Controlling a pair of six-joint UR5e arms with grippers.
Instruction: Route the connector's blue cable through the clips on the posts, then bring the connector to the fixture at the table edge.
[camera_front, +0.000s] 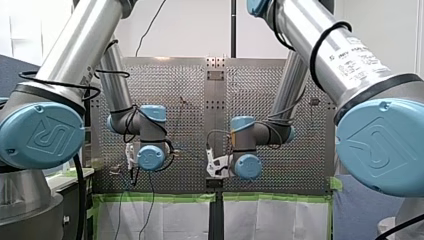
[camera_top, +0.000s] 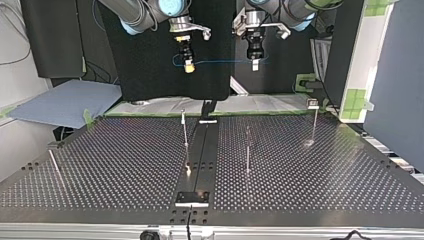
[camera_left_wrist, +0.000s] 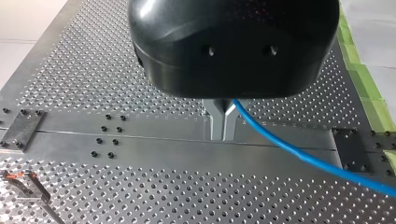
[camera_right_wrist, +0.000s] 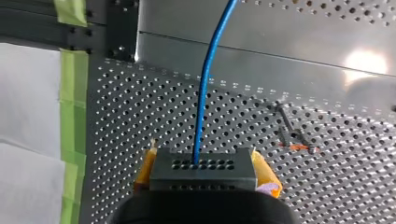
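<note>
Blue cable (camera_top: 220, 62) is stretching through the air between both tools, well above the counter (camera_top: 125, 165). My right tool (camera_top: 188, 64) is clamping the black connector (camera_right_wrist: 203, 170) at the cable's end between yellow pads (camera_right_wrist: 264, 173), while my left tool (camera_left_wrist: 223, 127) is pinching the cable itself with its metal fingers (camera_left_wrist: 215, 122) closed.

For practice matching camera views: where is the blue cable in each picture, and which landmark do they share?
Front view: not discernible.
Top view: blue cable strung from my right gripper to my left gripper, in mid-air.
Left wrist view: leaves my left gripper, trailing aside.
Right wrist view: rises from the connector.
Shared landmark: the central metal strip.
</note>
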